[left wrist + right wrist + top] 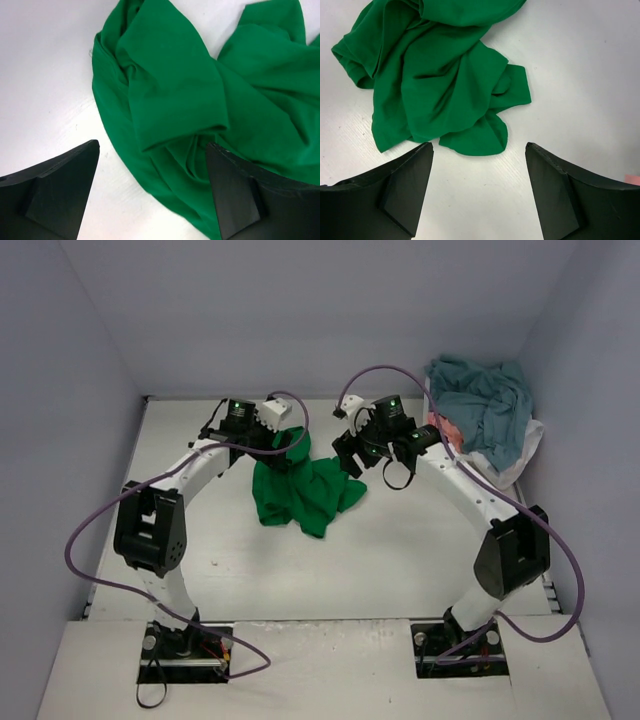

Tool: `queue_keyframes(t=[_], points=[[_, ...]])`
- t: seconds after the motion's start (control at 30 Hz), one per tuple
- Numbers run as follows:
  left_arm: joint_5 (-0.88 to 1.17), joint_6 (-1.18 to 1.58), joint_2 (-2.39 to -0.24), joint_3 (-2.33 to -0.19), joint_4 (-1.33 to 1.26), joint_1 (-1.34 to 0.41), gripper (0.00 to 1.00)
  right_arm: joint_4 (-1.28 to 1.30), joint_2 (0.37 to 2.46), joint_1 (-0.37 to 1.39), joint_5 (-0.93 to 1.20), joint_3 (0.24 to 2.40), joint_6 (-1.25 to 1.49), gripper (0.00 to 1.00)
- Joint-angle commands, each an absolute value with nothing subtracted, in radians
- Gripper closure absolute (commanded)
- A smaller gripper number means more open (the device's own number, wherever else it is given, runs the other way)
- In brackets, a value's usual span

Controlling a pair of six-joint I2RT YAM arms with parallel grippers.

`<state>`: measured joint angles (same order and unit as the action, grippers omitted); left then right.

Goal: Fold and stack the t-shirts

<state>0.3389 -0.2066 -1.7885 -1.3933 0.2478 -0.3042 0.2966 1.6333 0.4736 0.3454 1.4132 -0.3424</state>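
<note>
**A:** Top view?

**B:** green t-shirt (300, 490) lies crumpled mid-table (400, 570), between the two arms. left gripper (283, 443) is over its far edge. right gripper (352, 455) is just beside its right side. Can't read either set of jaws from up here. teal t-shirts (480, 400) are heaped in the white basket (525, 452) at the far right corner, with pink cloth (447, 430) at the heap's left edge.

**A:** Left wrist?

**B:** left gripper (152, 147) has its jaws spread wide, pinching nothing. green t-shirt (175, 100) is bunched on the table below and fills the middle and right. The right finger (240, 190) overlaps the cloth; can't tell if it touches. The left finger (65, 185) is over bare table.

**A:** Right wrist?

**B:** right gripper (479, 147) is also spread and empty. green t-shirt (435, 85) lies past the fingertips at upper left, clear of both fingers. Bare table between them. There's a pink sliver (632, 179) at the right edge, too little showing to identify.
</note>
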Motion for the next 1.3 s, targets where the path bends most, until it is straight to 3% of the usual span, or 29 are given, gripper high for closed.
queue_keyframes(t=[0.0, 0.3, 0.47, 0.7, 0.83, 1.03, 1.13, 1.17, 1.27], points=[[0.340, -0.204, -1.795, -1.454, 0.161, -0.299, 0.21, 0.273, 1.571, 0.440, 0.382, 1.401, -0.338, 0.29], [0.408, -0.178, -1.810, -1.431, 0.150, -0.322, 0.24, 0.272, 1.582, 0.354, 0.428, 1.408, -0.322, 0.29], [0.423, -0.170, -1.839, -1.446, 0.130, -0.327, 0.37, 0.272, 1.582, 0.351, 0.437, 1.396, -0.322, 0.30], [0.446, -0.164, -1.893, -1.482, 0.144, -0.348, 0.38, 0.272, 1.569, 0.350, 0.442, 1.388, -0.322, 0.30], [0.459, -0.167, -1.913, -1.488, 0.149, -0.351, 0.45, 0.272, 1.569, 0.350, 0.452, 1.388, -0.319, 0.30], [0.462, -0.164, -1.937, -1.496, 0.135, -0.353, 0.65, 0.267, 1.572, 0.348, 0.460, 1.379, -0.319, 0.30], [0.443, -0.160, -1.936, -1.506, 0.141, -0.353, 0.83, 0.264, 1.578, 0.348, 0.466, 1.368, -0.321, 0.30], [0.431, -0.161, -1.931, -1.508, 0.141, -0.353, 0.98, 0.262, 1.580, 0.348, 0.472, 1.364, -0.322, 0.30], [0.397, -0.167, -1.898, -1.508, 0.146, -0.353, 1.00, 0.259, 1.601, 0.353, 0.498, 1.347, -0.339, 0.33]])
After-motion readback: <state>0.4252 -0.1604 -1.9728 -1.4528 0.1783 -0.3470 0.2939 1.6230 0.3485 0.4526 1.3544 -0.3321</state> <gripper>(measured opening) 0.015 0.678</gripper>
